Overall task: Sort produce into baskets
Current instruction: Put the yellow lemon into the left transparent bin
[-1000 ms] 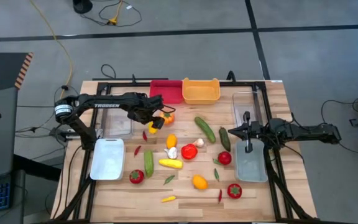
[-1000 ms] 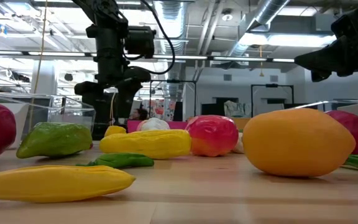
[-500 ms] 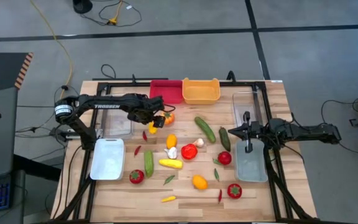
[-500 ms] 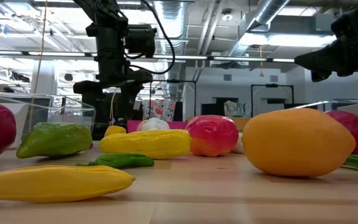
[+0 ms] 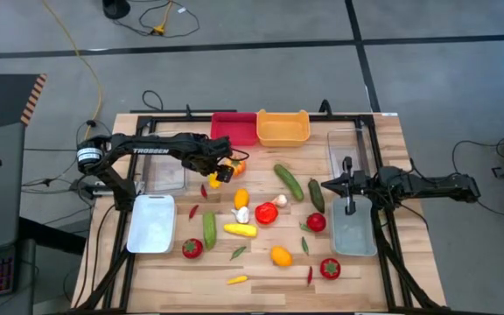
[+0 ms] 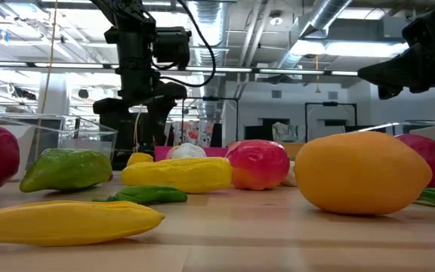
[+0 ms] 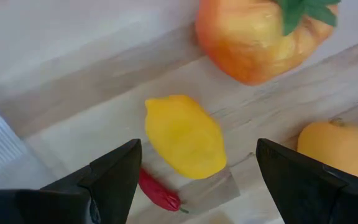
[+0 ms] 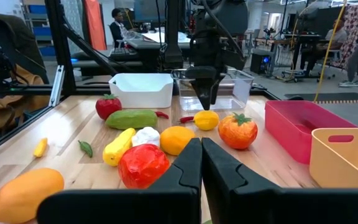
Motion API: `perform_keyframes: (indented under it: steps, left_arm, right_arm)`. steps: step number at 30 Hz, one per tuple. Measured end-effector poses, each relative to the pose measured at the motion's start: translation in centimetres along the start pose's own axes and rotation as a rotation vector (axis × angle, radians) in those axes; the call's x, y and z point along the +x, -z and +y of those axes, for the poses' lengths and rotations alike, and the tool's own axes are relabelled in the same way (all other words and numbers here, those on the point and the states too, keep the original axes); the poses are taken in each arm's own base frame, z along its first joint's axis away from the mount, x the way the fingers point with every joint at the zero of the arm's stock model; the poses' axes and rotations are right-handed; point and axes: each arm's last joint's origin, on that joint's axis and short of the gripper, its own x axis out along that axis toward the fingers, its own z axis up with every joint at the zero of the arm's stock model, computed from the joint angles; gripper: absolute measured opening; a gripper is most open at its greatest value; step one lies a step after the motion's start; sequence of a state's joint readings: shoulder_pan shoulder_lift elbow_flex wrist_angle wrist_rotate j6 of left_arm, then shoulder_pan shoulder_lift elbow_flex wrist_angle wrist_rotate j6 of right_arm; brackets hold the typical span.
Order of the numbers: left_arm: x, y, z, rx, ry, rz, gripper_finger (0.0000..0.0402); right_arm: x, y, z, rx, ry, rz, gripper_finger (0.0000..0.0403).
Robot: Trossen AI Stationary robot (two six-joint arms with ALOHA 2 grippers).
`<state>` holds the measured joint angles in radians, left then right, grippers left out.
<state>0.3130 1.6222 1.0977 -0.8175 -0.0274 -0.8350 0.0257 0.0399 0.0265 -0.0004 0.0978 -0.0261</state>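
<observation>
presently the left tool (image 5: 218, 171) is seen spread wide and empty above a yellow lemon (image 7: 185, 136), with a red chili (image 7: 160, 192) and an orange tomato (image 7: 263, 34) just beside it, near the red bin (image 5: 234, 128) at the surface's far edge. the right tool (image 5: 329, 185) is held fully closed, empty, beside the pale tray (image 5: 354, 234) at the right edge.

Toy produce (image 5: 267, 213) scattered between empty baskets (image 5: 282, 129)
</observation>
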Motion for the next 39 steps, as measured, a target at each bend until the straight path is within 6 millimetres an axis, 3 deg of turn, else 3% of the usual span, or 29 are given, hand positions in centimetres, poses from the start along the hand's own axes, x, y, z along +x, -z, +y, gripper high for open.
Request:
perform_keyframes:
  steps: [19, 27, 39]
  left_arm:
    - [0.5, -0.1, -0.4, 0.546, -0.002, -0.014, 0.0304]
    - [0.5, -0.1, -0.3, 0.464, 0.001, -0.009, 0.0304]
    - [2.4, 0.1, -0.6, 0.608, -0.02, 0.062, 0.0304]
  right_arm:
    - [0.0, 0.0, 0.0, 0.0, 0.0, 0.0, 0.0036]
    - [0.0, 0.0, 0.0, 0.0, 0.0, 0.0, 0.0036]
    - [0.0, 0.0, 0.0, 0.0, 0.005, 0.0, 0.0036]
